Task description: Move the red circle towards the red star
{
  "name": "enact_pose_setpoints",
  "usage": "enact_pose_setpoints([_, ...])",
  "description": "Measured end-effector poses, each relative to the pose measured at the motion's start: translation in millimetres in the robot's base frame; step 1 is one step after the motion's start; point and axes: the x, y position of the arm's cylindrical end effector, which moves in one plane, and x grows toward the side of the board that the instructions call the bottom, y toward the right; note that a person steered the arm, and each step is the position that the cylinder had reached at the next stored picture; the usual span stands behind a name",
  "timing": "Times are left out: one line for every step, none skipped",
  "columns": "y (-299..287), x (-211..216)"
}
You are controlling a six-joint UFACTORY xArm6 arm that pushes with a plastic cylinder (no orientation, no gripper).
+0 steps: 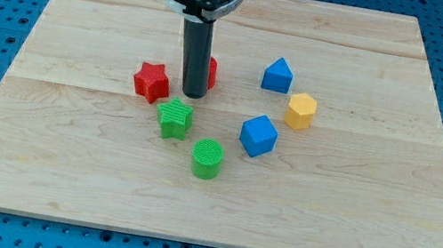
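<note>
The red star (152, 82) lies left of the board's middle. The red circle (211, 72) is mostly hidden behind the dark rod; only its right edge shows. My tip (192, 95) rests on the board just in front of the red circle, between it and the red star, a short way right of the star. The green star (174, 119) lies just below the tip.
A green circle (207, 159) lies below the green star. A blue cube (258, 136), a yellow hexagon-like block (300, 111) and a blue house-shaped block (277, 75) lie to the right. The wooden board (369, 212) sits on a blue pegboard table.
</note>
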Motion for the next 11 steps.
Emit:
enact_pose_setpoints([3.8,-1.7])
enact_pose_setpoints([4.0,-1.7])
enact_pose_setpoints([5.4,3.7])
enact_pose_setpoints([13.1,4.1])
enact_pose_setpoints([33.6,2.5])
enact_pose_setpoints([58.8,-0.2])
enact_pose_setpoints([70.2,-16.9])
enact_pose_setpoints([67.3,-34.7])
enact_pose_setpoints([57.7,-40.0])
enact_pose_setpoints([59.3,-23.5])
enact_pose_setpoints([52.1,-18.1])
